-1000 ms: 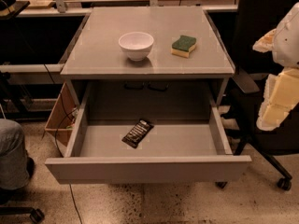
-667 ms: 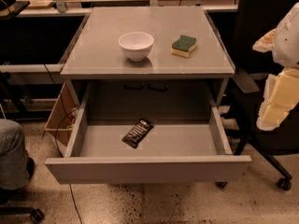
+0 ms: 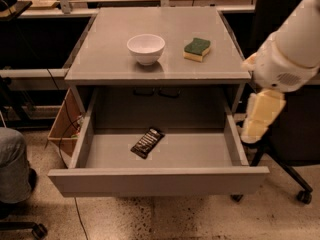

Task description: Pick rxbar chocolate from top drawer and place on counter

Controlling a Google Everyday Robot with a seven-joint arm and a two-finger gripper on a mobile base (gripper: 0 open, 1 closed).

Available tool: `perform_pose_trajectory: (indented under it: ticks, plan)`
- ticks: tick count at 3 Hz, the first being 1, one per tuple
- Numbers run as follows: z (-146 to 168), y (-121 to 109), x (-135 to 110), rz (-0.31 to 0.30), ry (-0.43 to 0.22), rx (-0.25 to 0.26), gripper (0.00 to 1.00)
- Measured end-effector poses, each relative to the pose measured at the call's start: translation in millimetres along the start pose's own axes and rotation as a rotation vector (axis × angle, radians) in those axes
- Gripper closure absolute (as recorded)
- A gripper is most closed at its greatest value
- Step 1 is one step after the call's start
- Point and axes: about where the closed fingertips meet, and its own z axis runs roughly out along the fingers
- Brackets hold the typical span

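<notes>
Camera view, looking down on a grey cabinet. The top drawer [image 3: 155, 180] is pulled well out, so I can reach its floor from above. The rxbar chocolate [image 3: 147, 143] lies flat and slanted there, left of centre, clear of the walls. On the bench [image 3: 165, 19] above sit a white bowl [image 3: 145, 48] and a sponge [image 3: 197, 49], with bare room for placing. My gripper [image 3: 260, 119] hangs outside the drawer's right wall, not holding the bar; it is open.

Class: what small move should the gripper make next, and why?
Probably bring the gripper in over the open top drawer, toward the rxbar chocolate. The bar lies flat on the drawer floor, untouched, while the gripper hangs outside the drawer's side wall, on the view's right.
</notes>
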Motion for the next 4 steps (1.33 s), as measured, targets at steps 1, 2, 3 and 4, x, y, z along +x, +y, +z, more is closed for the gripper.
perform_pose_trajectory:
  ticks: [1, 2, 3, 4]
  plan:
    - [59.4, -10.6, -9.4, 0.019, -0.033, -0.028, 0.00]
    - [116.8, -16.1, -26.5, 0.044, -0.070, -0.049, 0.00]
    - [163.8, -17.8, -50.6, 0.070, -0.119, -0.059, 0.00]
    - [202.3, -12.9, -75.6, 0.116, -0.194, -0.060, 0.00]
